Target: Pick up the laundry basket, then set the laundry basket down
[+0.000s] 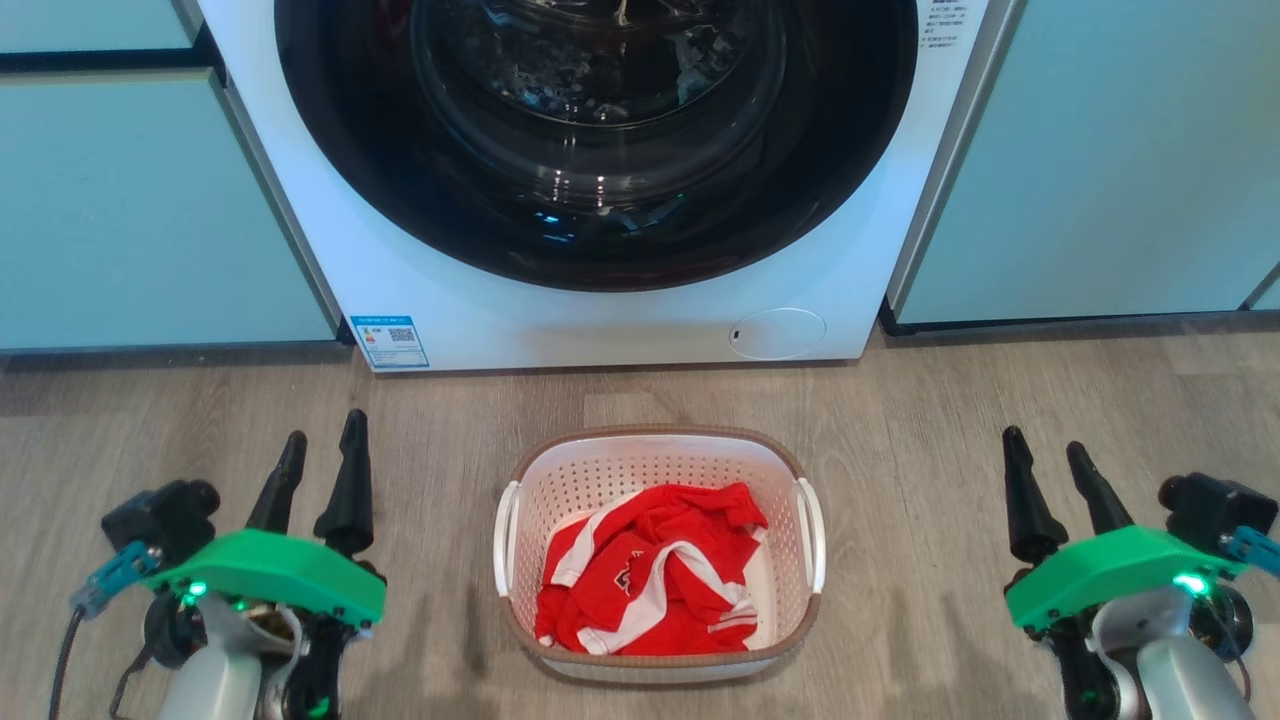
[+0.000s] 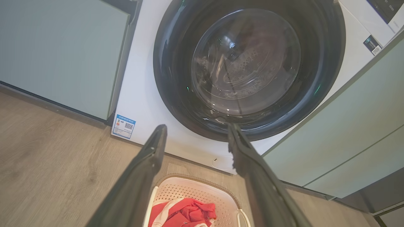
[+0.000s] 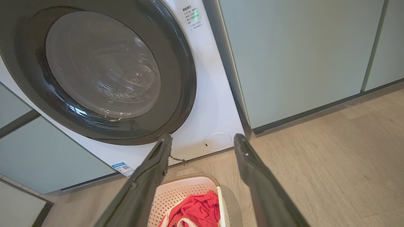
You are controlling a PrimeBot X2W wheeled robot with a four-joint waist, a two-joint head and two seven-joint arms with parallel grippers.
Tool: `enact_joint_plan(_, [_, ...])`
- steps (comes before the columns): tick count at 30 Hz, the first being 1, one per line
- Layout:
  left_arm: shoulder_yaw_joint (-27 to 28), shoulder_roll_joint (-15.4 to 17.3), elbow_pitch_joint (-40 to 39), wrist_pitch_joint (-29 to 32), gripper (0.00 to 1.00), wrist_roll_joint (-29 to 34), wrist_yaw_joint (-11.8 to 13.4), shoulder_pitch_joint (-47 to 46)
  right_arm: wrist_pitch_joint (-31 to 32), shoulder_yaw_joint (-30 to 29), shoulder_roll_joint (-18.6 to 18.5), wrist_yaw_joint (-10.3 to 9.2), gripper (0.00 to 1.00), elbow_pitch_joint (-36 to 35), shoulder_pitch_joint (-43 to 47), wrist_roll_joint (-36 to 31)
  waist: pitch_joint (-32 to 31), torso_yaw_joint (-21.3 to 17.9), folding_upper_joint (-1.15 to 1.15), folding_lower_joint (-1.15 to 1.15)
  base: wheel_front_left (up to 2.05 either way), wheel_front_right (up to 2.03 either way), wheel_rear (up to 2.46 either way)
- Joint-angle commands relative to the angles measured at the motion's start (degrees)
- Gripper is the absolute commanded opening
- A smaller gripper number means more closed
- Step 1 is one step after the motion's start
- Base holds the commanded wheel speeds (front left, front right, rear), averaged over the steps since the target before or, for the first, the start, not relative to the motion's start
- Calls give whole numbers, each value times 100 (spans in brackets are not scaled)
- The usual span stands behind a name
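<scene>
**Basket on the floor, both arms waiting at its sides**

The small white perforated plastic laundry basket with the brown woven-look rim (image 1: 650, 468) is sitting on the grey-brown wood-plank floor (image 1: 920, 500) in the lower centre of the head view. It is standing just in front of the big white front-loading washing machine (image 1: 620, 320) and is not touching it. A crumpled red-and-white garment (image 1: 650, 575) is lying inside. The left pincer (image 1: 324, 428) is hovering at the lower left and the right pincer (image 1: 1044, 440) at the lower right. Each is well apart from the basket, with its two dark fingers spread and holding nothing.

To my eye the pick-up is only beginning, since nothing is gripping the basket. The next move is probably calling for both arms to come inward and down onto the white loop handles (image 1: 505, 535) at the two sides. They should be closing evenly, or the basket may be tipping as it rises.

The floor is looking flat and level. Pale green cabinet fronts (image 1: 150, 200) are flanking the machine, whose dark round glass door is appearing shut.
</scene>
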Motion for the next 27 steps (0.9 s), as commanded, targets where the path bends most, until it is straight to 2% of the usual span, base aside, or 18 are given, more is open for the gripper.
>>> enact_joint_plan(1, [112,153,-190,-68,100,215,44,-228,-89,93,-98,-5,100,-161,-307,-226,-1,-1,0,0,0,0,0])
enact_joint_plan(17, [-115,269,-246,-149,100,1253,235,-192,-359,214,-61,-6,100,-127,-299,-1366,4,-44,0,0,0,0,0])
enact_joint_plan(27, [-128,250,-219,-45,100,1626,352,-122,-539,292,-54,-7,100,-124,-308,-2034,7,-47,0,0,0,0,0])
